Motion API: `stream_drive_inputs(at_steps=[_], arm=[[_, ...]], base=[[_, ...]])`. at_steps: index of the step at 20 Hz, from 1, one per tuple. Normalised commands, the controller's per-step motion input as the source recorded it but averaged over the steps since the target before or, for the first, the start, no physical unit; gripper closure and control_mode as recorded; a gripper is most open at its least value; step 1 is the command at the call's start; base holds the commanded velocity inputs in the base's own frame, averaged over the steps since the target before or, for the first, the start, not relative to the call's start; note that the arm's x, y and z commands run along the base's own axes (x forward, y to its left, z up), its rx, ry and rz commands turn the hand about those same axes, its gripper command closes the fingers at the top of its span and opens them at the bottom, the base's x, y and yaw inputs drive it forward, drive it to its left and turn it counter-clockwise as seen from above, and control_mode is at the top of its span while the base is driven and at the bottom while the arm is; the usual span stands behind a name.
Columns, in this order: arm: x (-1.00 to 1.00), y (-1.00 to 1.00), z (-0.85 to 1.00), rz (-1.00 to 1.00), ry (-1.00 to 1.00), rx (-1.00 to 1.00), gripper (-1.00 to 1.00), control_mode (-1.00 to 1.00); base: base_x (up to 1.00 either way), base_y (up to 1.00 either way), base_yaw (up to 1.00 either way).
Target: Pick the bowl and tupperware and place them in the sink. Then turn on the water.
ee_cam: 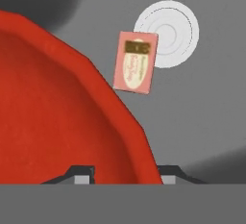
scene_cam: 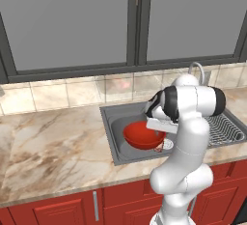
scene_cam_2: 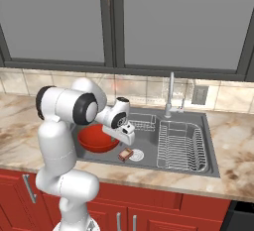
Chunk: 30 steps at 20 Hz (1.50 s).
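Between hand (ee_cam: pixel 125 172) fingertips, bowl (ee_cam: pixel 57 117) rim

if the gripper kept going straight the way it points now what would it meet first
The gripper already straddles the bowl rim; pushing on, it would probably press the bowl into the sink floor, though depth is unclear.

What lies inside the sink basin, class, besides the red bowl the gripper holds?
On the sink floor lie a small pink packet and the white round drain. The bowl covers the floor beneath it.
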Motion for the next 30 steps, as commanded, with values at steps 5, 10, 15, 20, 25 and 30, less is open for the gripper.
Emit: stream_drive_inputs(at_steps=[5, 10, 15, 20, 25, 30], arm=[[0.00, 0.16, -0.19, 0.00, -0.07, -0.03, 1.00, -1.00], [0.00, 0.22, -0.22, 0.00, 0.00, -0.02, 1.00, -1.00], [0.01, 0.23, -0.25, 0.00, 0.00, -0.03, 1.00, -1.00], [0.05, 0.23, -0.35, 0.00, -0.03, -0.03, 1.00, -1.00], [0.07, 0.28, -0.42, 0.00, -0.08, -0.04, 1.00, -1.00], [0.08, 0.22, -0.32, 0.00, -0.01, -0.04, 1.00, -1.00]], base=[[0.00, 0.00, 0.00], [0.00, 0.00, 0.00], [0.00, 0.00, 0.00], [0.00, 0.00, 0.00], [0.00, 0.00, 0.00], [0.00, 0.00, 0.00]])
